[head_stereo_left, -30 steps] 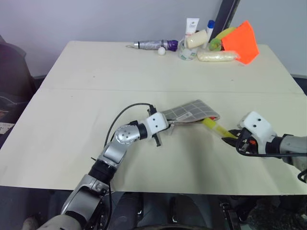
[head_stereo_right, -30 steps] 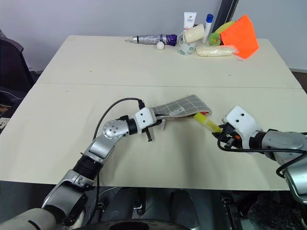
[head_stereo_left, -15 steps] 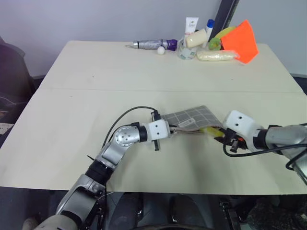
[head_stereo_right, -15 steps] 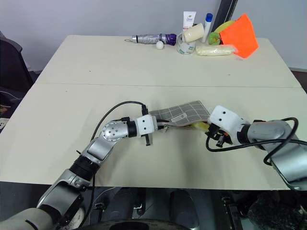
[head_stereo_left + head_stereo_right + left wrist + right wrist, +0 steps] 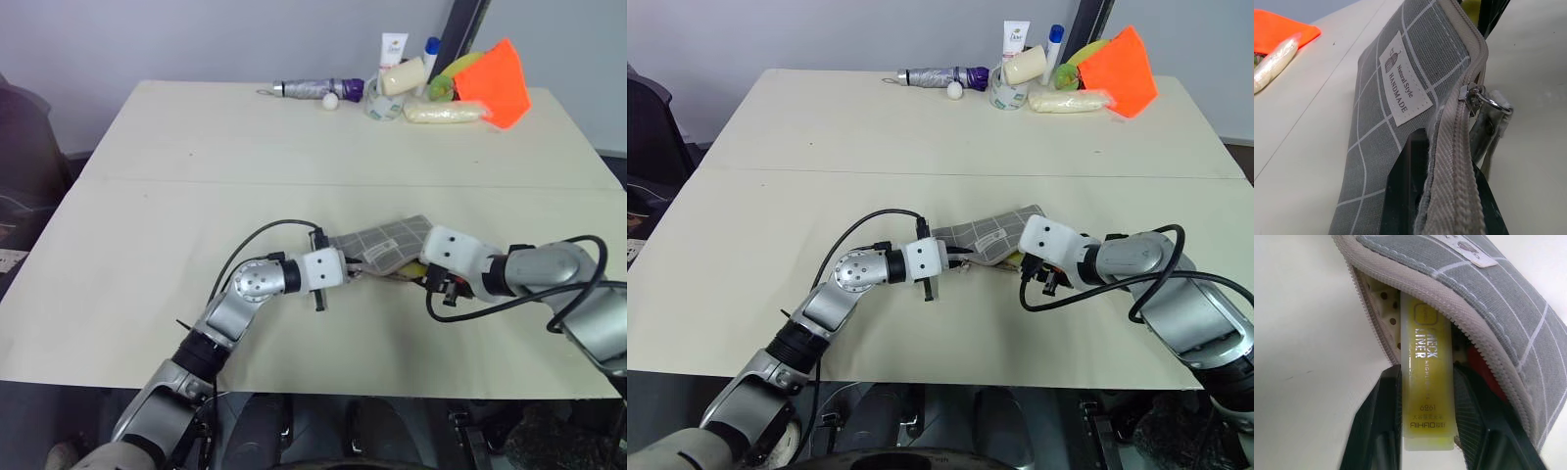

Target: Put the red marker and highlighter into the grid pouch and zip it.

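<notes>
Our left hand [image 5: 355, 267] is clamped on the pouch [image 5: 387, 243] edge, lifting it off the counter [image 5: 196, 147] so its mouth gapes. Our right hand [image 5: 1426, 450] grips the highlighter [image 5: 1426, 391], half inside beside something red, likely the marker [image 5: 1484, 369].

Head pair looks down over the table [image 5: 147, 294]; both wrist cameras sit close, seemingly sharing the grid pouch [image 5: 1386, 98].
</notes>
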### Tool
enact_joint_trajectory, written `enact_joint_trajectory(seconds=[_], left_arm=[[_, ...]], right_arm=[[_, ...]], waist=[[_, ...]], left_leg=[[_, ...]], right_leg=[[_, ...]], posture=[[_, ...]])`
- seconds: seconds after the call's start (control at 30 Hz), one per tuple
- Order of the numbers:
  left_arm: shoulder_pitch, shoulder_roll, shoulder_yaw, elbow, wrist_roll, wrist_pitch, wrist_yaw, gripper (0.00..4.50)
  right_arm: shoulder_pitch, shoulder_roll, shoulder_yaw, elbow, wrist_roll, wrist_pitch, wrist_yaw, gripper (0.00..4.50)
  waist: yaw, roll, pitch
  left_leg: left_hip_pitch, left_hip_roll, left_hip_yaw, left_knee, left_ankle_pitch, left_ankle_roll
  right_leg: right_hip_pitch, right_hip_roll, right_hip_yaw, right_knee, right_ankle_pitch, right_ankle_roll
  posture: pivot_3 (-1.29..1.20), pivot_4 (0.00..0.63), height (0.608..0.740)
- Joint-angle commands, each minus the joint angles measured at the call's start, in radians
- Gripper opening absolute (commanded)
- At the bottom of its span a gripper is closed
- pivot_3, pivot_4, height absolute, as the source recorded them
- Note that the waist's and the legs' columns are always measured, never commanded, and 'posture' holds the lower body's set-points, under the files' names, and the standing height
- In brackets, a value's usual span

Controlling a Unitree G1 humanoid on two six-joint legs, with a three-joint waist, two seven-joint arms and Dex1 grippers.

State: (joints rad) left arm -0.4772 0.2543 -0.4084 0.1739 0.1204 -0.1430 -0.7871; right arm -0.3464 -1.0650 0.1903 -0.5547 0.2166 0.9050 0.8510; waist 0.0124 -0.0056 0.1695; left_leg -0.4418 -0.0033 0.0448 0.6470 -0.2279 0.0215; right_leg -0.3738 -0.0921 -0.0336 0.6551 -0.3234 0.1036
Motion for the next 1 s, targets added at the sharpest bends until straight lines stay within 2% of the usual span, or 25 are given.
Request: enact_joint_trajectory(seconds=[0.03, 0.1, 0.27, 0.43, 0.6, 0.7, 0.8, 1.0], left_arm=[[0.006, -0.013, 0.009, -0.041, -0.027, 0.024, 0.001, 0.0], [0.002, -0.023, 0.026, -0.038, -0.042, 0.048, 0.012, 0.0], [-0.023, -0.045, 0.063, -0.023, -0.064, 0.106, 0.041, 0.0], [-0.059, -0.107, 0.129, -0.039, -0.144, 0.246, 0.079, 0.0], [-0.144, -0.186, 0.209, -0.044, -0.257, 0.476, 0.12, 0.0], [-0.201, -0.225, 0.249, -0.025, -0.313, 0.575, 0.136, 0.0], [-0.235, -0.252, 0.277, -0.02, -0.358, 0.638, 0.147, 0.0], [-0.247, -0.262, 0.296, -0.031, -0.398, 0.683, 0.164, 0.0]], right_arm=[[-0.028, -0.007, -0.093, -0.034, 0.014, -0.036, 0.003, 3.28], [-0.025, -0.013, -0.154, -0.046, 0.036, -0.057, 0.018, 4.23], [-0.035, -0.004, -0.39, -0.091, 0.2, -0.025, 0.091, 4.23], [-0.004, 0.01, -0.497, -0.105, 0.291, 0.028, 0.081, 4.23], [0.066, 0.064, -0.473, -0.141, 0.328, 0.053, 0.018, 4.23], [0.056, 0.151, -0.399, -0.136, 0.329, 0.07, -0.071, 4.23], [0.008, 0.271, -0.32, -0.082, 0.29, 0.097, -0.206, 4.23], [-0.055, 0.436, -0.294, -0.009, 0.291, 0.138, -0.345, 4.23]], waist=[[0.0, 0.0, 0.0], [0.0, 0.0, 0.0], [0.0, 0.0, 0.0], [0.002, 0.0, 0.0], [0.001, -0.001, 0.0], [0.0, -0.001, 0.0], [-0.003, -0.001, 0.0], [0.0, -0.001, 0.0]], left_leg=[[0.0, 0.0, 0.0, 0.0, 0.0, 0.0], [0.0, 0.0, 0.0, 0.0, 0.0, 0.0], [0.0, 0.0, 0.0, 0.001, 0.0, 0.0], [0.0, 0.0, 0.0, 0.001, 0.0, 0.0], [0.0, 0.0, 0.0, 0.003, 0.0, 0.001], [0.0, 0.0, 0.0, 0.003, 0.0, 0.001], [0.0, 0.0, 0.0, 0.003, 0.0, 0.001], [0.0, 0.0, 0.0, 0.004, 0.0, 0.001]], right_leg=[[0.0, 0.0, 0.0, 0.0, 0.0, 0.0], [0.0, 0.0, 0.0, 0.0, 0.0, 0.001], [0.001, 0.0, 0.0, 0.0, 0.001, 0.001], [0.001, 0.0, 0.0, 0.0, 0.001, 0.002], [0.002, 0.0, 0.0, 0.0, 0.002, 0.003], [0.001, 0.001, 0.0, 0.001, 0.002, 0.003], [0.001, 0.002, 0.0, 0.002, 0.002, 0.003], [0.0, 0.002, 0.0, 0.004, 0.002, 0.003]], posture=[[0.0, 0.15, 0.74], [0.0, 0.15, 0.74], [0.0, 0.15, 0.74], [0.0, 0.15, 0.74], [0.0, 0.15, 0.74], [0.0, 0.15, 0.74], [0.0, 0.15, 0.74], [0.0, 0.15, 0.74]])
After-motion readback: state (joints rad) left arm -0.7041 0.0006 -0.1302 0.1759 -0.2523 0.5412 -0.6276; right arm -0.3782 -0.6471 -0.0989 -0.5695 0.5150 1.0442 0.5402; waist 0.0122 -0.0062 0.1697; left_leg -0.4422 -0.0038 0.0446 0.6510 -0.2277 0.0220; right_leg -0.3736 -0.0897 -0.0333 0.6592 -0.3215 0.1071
